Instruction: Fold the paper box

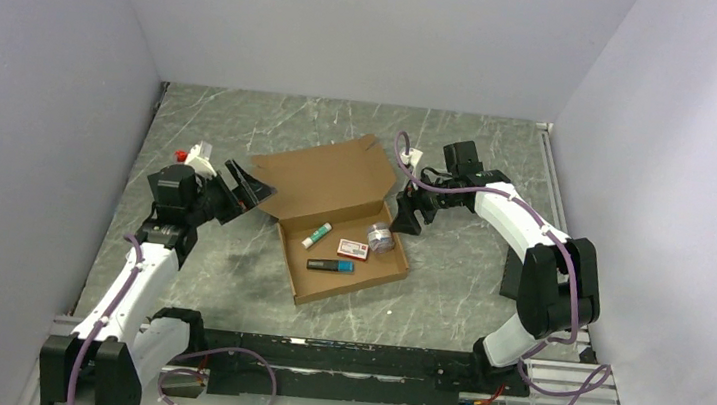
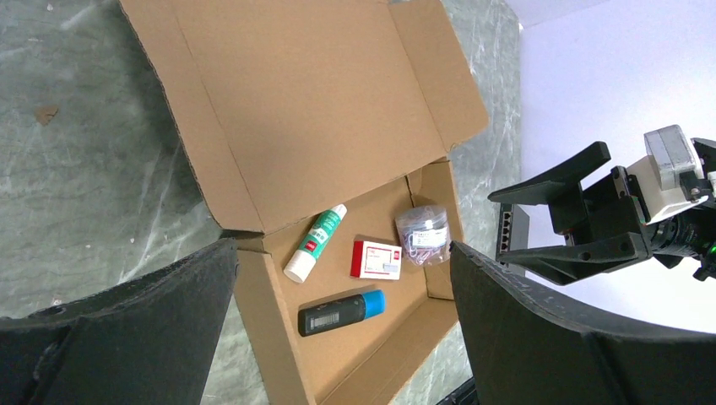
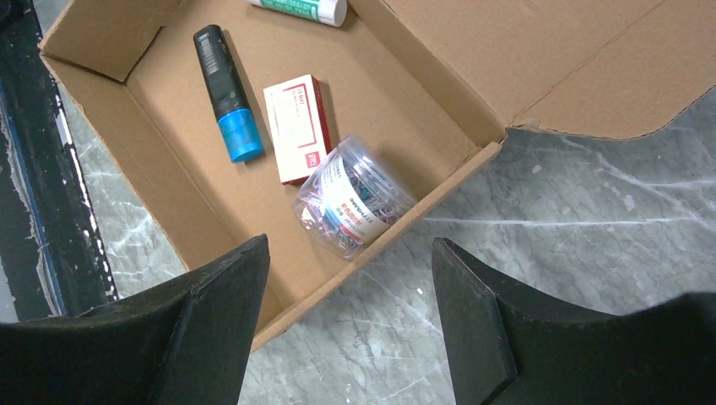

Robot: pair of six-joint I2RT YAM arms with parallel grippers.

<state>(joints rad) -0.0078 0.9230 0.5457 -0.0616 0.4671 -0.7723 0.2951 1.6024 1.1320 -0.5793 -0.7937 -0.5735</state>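
1. The paper box (image 1: 342,225) sat mid-tabletop (image 1: 226,279), walls already up, its lid (image 1: 322,174) leaning open toward 11 o'clock. Closing that lid looked to me like the step left.
2. A glue stick (image 1: 317,235), a red-and-white carton (image 1: 353,249), a jar of clips (image 1: 380,237) and a blue-capped marker (image 1: 331,264) lay inside, so I judged the box should stay flat rather than be tipped.
3. My left hand (image 1: 253,189) hung at the box's 9 o'clock, fingers spread wide on nothing. It was placed, I think, to catch the lid's near edge.
4. My right hand (image 1: 403,217) hung at 3 o'clock, just beside the box's back corner, fingers apart and empty. Whether it touched the cardboard I could not tell from above.
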